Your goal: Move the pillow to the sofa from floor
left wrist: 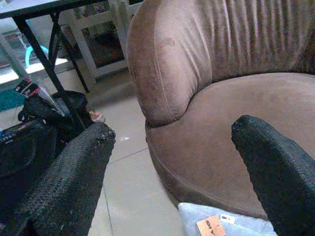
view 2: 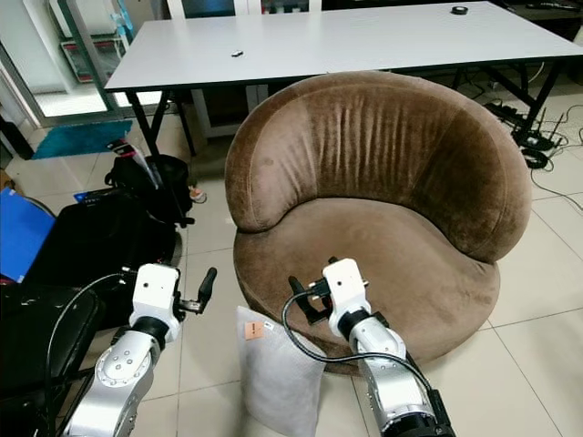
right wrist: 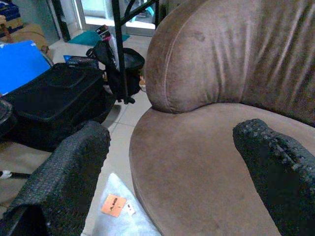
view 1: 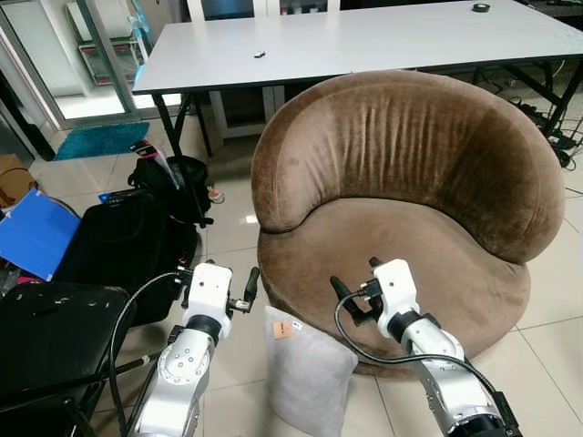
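Pillow first: in the left eye view the pale grey rectangular fabric pillow (view 1: 305, 373) with a small orange tag stands on edge on the tiled floor (view 1: 232, 228), leaning against the front base of the round brown velvet sofa (view 1: 401, 182), at about 7 o'clock of the seat. The left pincer (view 1: 248, 289) hangs at about 10 o'clock of the pillow and the right pincer (view 1: 351, 299) at about 2 o'clock, near it but not touching. I judge that the arms are placed so, one on each side, in order to take the pillow between them. A black suitcase (view 1: 123, 246) with a blue folder (view 1: 36, 232) lies at 9 o'clock of the sofa, and a long white table (view 1: 364, 41) stands behind it at 12 o'clock.

From the right eye view the same arrangement is seen; the pillow's top corner sits low between the two silver arms.

Seen from the left wrist, the two black fingers (left wrist: 64, 177) are spread wide and hold nothing; between them appear the sofa's seat edge and the pillow's tagged corner.

Along the right wrist, the fingers (right wrist: 59, 172) are also released and wide apart, with the pillow's tag just below the seat rim. The lift is not yet begun, in my judgement.
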Controlling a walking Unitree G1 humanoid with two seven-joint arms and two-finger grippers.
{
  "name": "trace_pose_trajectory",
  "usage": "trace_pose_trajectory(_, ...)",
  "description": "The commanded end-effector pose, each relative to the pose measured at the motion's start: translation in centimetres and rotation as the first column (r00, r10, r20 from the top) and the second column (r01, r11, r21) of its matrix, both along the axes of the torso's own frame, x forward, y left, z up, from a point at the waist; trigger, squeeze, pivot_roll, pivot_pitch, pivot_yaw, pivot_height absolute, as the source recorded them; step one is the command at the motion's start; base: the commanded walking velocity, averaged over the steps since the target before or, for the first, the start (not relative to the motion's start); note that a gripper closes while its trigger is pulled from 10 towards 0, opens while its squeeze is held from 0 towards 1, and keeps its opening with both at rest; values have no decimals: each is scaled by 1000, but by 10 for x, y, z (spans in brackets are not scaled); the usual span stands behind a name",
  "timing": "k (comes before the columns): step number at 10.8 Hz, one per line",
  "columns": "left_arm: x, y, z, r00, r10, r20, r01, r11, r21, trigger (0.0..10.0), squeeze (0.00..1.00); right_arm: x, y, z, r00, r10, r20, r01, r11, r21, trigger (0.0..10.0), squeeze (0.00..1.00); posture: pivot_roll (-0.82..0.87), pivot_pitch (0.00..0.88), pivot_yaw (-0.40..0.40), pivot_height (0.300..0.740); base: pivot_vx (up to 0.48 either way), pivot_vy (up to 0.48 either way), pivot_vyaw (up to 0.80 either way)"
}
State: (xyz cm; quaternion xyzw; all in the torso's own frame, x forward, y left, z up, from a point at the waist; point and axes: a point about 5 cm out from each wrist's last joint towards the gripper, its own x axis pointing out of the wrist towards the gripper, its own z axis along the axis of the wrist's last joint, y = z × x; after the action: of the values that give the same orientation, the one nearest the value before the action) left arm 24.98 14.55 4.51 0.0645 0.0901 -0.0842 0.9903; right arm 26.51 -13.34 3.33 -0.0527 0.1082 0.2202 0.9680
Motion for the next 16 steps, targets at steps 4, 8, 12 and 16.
trace_pose_trajectory(4, 3, 3, 3, 1000, 13, -1, -13, 999, -37, 10000, 0, 3, -1, 0, 1000, 9, 0, -9, 1000, -13, 10000, 0, -132, 0, 74, 710, 0, 0, 0)
trace_pose_trajectory(8, 2, 1, 2, 1000, 14, -10, -14, 999, -39, 10000, 0, 3, -2, -3, 1000, 12, -11, -12, 1000, -17, 10000, 0, -129, 0, 71, 710, 333, 0, 0)
trace_pose_trajectory(12, 1, 1, 2, 1000, 0, -10, 0, 1000, -2, 10000, 0, 4, -1, -4, 1000, 11, -11, -11, 1000, -1, 10000, 0, -130, 0, 74, 710, 0, 0, 0)
trace_pose_trajectory(16, 2, -1, 1, 1000, 1, -17, 0, 1000, 1, 10000, 0, 5, -2, -4, 1000, -5, -11, 5, 1000, 9, 10000, 0, -139, 0, 78, 710, 0, 0, 0)
